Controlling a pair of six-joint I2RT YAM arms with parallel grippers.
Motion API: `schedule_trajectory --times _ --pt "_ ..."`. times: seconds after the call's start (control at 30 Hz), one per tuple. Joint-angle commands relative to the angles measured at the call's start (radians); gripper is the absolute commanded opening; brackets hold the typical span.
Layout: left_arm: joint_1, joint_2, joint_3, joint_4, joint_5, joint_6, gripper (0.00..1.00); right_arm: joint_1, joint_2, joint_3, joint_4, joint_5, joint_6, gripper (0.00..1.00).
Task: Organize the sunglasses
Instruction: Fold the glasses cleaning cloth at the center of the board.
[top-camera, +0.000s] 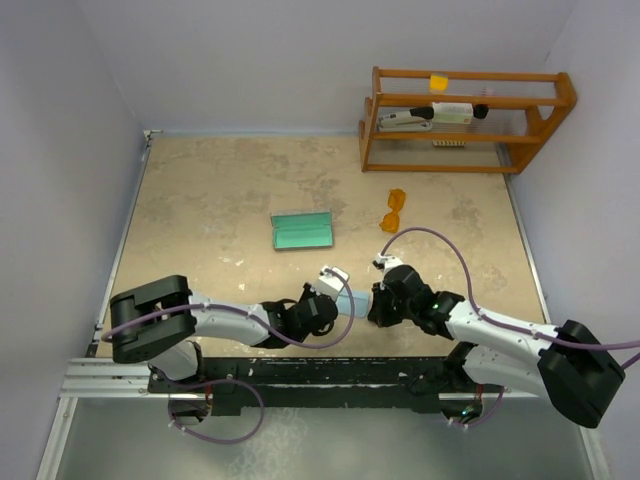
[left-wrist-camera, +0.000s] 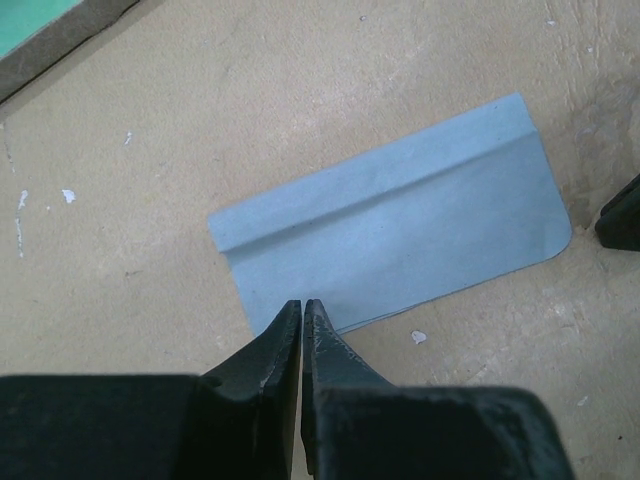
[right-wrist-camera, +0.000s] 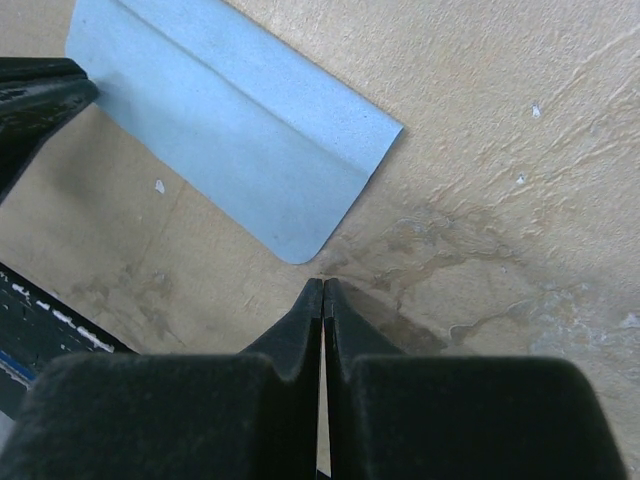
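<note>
The orange sunglasses lie on the table at the right, beyond both arms and right of the open grey case with green lining. A light blue cloth lies folded flat between my two grippers. My left gripper is shut, its tips over the cloth's near edge. My right gripper is shut and empty, its tips just short of the rounded corner of the cloth. The sunglasses are out of both wrist views.
A wooden rack holding small items stands at the back right. A corner of the case shows in the left wrist view. The black mounting rail runs along the near table edge. Walls close in the left and right.
</note>
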Motion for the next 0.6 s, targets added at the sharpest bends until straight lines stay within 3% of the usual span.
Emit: schedule_trajectory --times 0.0,0.43,0.57 --pt "-0.009 -0.067 0.016 -0.052 -0.047 -0.012 0.00 0.004 0.002 0.046 -0.011 0.027 0.006 0.00" --pt "-0.013 -0.150 0.007 -0.074 -0.129 -0.054 0.00 0.004 -0.004 0.074 -0.020 0.064 0.004 0.00" --pt "-0.012 -0.186 -0.015 -0.053 -0.160 -0.096 0.09 0.004 -0.003 0.077 -0.020 0.081 0.005 0.01"
